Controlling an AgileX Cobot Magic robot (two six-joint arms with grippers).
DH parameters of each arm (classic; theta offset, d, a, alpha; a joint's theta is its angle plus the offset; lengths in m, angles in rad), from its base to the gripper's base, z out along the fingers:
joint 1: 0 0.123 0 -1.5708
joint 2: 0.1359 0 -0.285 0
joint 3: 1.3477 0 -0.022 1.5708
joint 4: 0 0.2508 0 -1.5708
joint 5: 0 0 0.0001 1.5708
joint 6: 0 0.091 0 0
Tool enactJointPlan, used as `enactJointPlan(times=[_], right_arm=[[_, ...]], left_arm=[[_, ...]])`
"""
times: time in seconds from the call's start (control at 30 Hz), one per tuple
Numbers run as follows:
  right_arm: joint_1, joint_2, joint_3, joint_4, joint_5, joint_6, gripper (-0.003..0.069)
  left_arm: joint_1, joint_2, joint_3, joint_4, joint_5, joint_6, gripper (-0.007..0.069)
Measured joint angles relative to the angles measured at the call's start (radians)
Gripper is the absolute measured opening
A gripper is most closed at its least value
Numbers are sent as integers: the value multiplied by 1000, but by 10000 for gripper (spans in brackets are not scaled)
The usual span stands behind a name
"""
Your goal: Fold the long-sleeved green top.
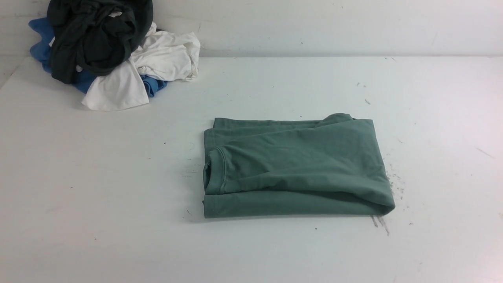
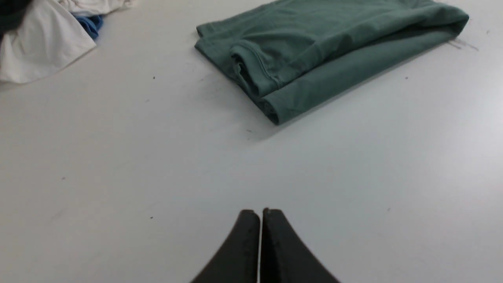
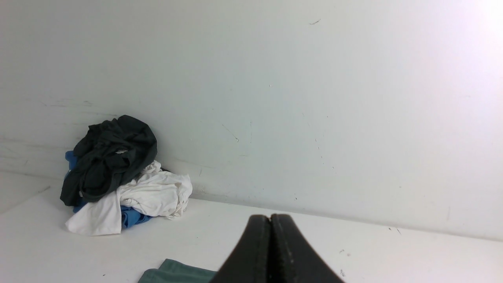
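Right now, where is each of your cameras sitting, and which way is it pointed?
Front view: between my two arms, looking forward over the table at the folded green top; none of my body shows.
Left wrist view: on my left wrist, looking down across the table; my left tool, shut, shows.
Right wrist view: on my right wrist, looking out toward the pale wall; my right tool, shut, shows.
All three share the green top and the clothes pile.
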State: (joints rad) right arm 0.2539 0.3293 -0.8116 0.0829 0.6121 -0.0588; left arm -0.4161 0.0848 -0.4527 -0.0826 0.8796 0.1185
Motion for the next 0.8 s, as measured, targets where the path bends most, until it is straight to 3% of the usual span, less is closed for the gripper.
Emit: enactJointPlan(times=[0.8], right_arm=[[0, 0, 0, 4, 99, 1, -14]], left_arm=[[0, -44, 4, -2, -4, 0, -8]])
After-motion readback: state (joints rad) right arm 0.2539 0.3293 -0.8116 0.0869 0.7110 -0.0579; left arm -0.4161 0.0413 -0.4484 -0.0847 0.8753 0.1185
